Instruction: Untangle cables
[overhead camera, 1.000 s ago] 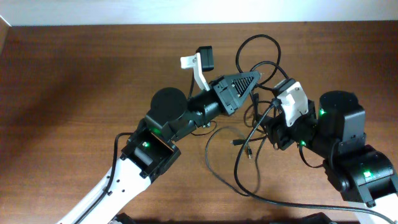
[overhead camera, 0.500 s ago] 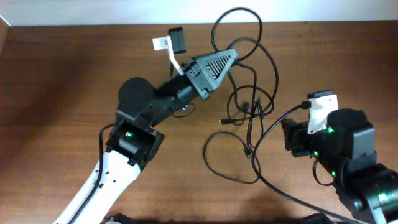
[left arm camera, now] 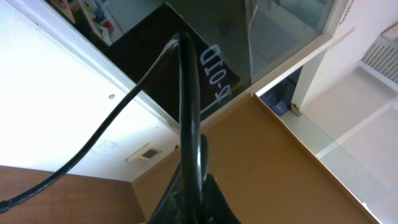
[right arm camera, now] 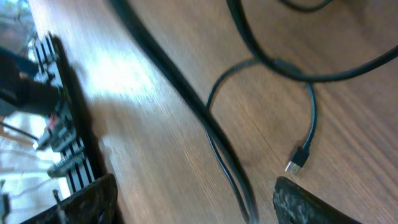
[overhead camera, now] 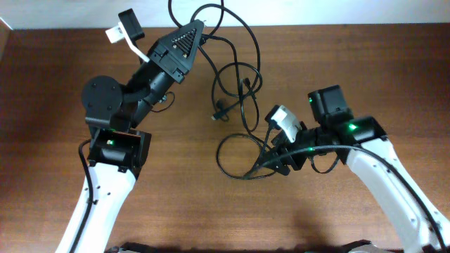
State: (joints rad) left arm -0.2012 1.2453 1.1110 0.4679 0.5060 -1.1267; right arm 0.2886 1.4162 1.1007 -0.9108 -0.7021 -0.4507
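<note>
Jaws on your left arm are clamped on one strand of the cables; in the left wrist view that cord rises straight out from between them, and the camera looks up at the room, so the tool is tipped upward at the far edge of the bench. Jaws on your right arm stand apart and low over the wood, with a strand running between the two fingers, and nothing is pinched there. I judge the job well short of done. The bundle is drawn out from the left grip down to a wide loop lying just beside the right tool, but in the middle several loops cross one another and no cord lies separate. One small plug hangs loose in that middle part, and another plug, silver-tipped, lies flat near the right fingers. What is left for you is to pull single cords clear of the crossings and lay each apart. Around you, the left wrist view shows white ceiling panels, a dark panel with lettering that I cannot read surely, glass partitions and a tan surface. The bench itself is dark brown wood grain, with glare in the right wrist view, backed by a white wall strip.
</note>
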